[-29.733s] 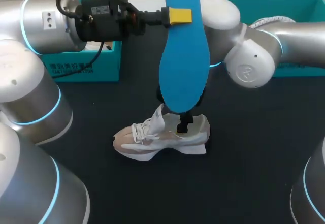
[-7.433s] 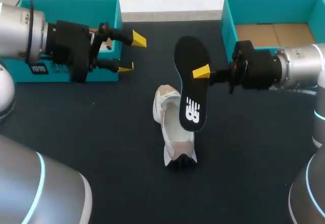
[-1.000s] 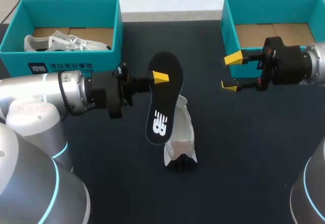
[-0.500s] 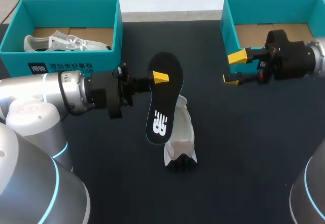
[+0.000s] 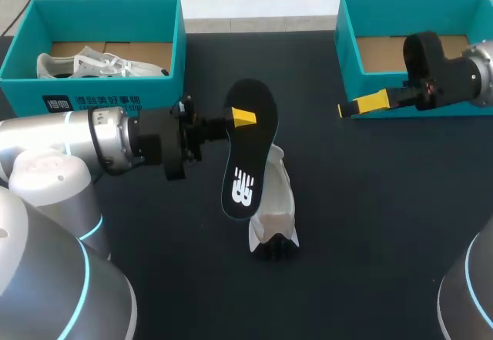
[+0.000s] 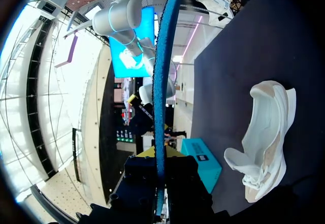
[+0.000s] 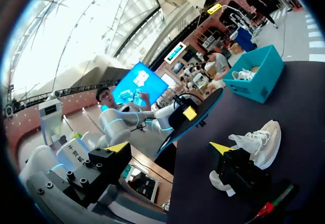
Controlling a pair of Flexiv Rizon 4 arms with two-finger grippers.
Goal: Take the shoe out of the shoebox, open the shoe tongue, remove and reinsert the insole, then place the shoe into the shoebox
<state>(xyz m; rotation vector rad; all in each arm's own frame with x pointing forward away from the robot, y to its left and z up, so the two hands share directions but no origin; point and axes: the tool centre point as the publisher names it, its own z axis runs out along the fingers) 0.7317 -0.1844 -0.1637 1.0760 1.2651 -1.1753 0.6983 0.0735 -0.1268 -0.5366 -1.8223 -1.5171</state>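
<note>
My left gripper (image 5: 243, 116) is shut on the insole (image 5: 248, 155), black on top and blue underneath, and holds it tilted above the table's middle. Its lower end hangs just over the white shoe (image 5: 277, 201), which lies on the dark table with its opening up. In the left wrist view the insole (image 6: 162, 82) runs edge-on between the fingers of my left gripper (image 6: 161, 155), with the shoe (image 6: 266, 132) off to one side. My right gripper (image 5: 362, 105) is open and empty in front of the right shoebox (image 5: 347, 39). The right wrist view shows my right gripper (image 7: 168, 147) with tips wide apart, the shoe (image 7: 254, 142) ahead.
The right teal shoebox shows only its cardboard floor. A left teal shoebox (image 5: 92, 101) at the back left holds a second white shoe (image 5: 100, 66). Dark table lies bare between the boxes and in front of the shoe.
My right gripper has drawn back to the right toward the right shoebox and turned, so its two tips now line up. The left arm and insole have moved lower.
</note>
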